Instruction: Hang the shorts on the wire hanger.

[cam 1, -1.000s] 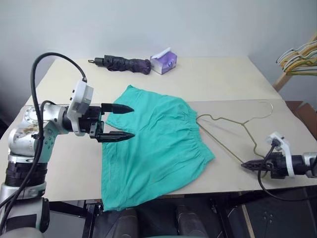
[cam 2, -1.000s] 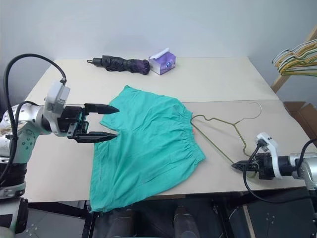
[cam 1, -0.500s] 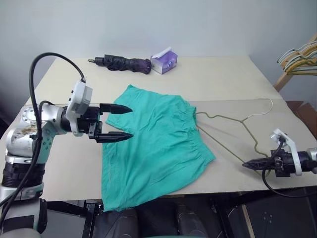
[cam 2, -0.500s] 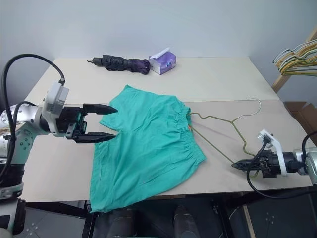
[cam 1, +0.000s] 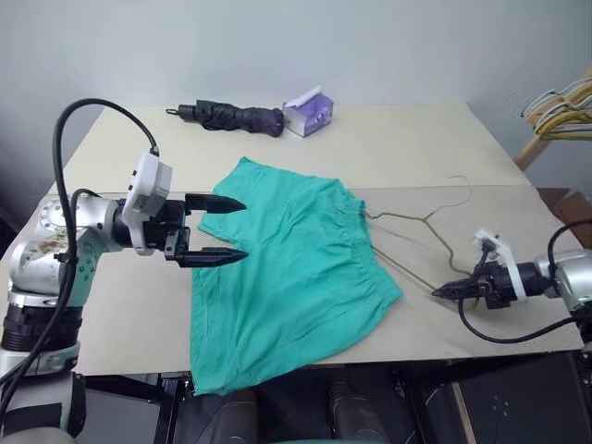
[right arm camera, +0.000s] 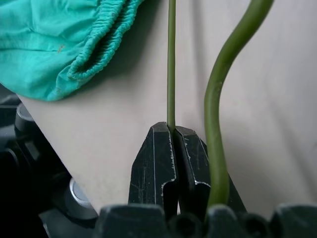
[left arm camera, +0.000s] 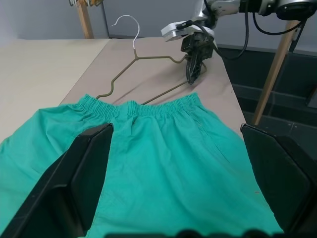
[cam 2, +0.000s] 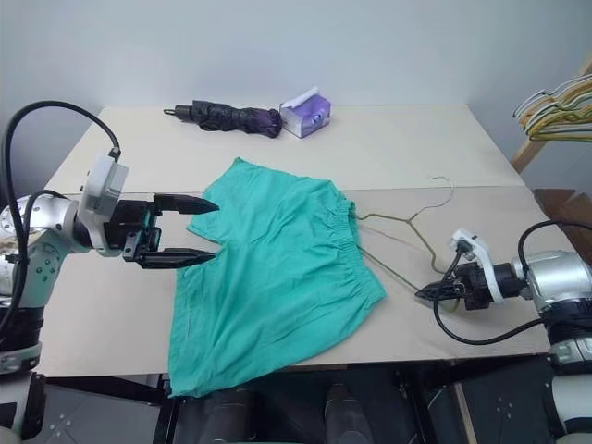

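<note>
The teal shorts (cam 1: 287, 268) lie flat mid-table, waistband to the right and one leg hanging over the front edge. Right of them lies the thin olive wire hanger (cam 1: 418, 222), its left end at the waistband and its hook (cam 1: 457, 188) toward the back. My right gripper (cam 1: 437, 292) is shut on the hanger's corner near the front edge; in the right wrist view the wire (right arm camera: 171, 59) runs out from between the closed fingertips (right arm camera: 161, 148). My left gripper (cam 1: 242, 228) hovers open over the shorts' left edge, nothing between its fingers.
A folded dark umbrella (cam 1: 231, 117) and a purple tissue box (cam 1: 308, 113) sit at the table's back. A bunch of pale hangers (cam 1: 560, 104) hangs on a wooden rack at the far right. The table's front edge (cam 1: 120, 368) runs beneath the shorts' overhanging leg.
My right gripper has moved left toward the shorts, dragging the hanger with it; the hook has swung left and the wire now meets the waistband. The left gripper stayed put.
</note>
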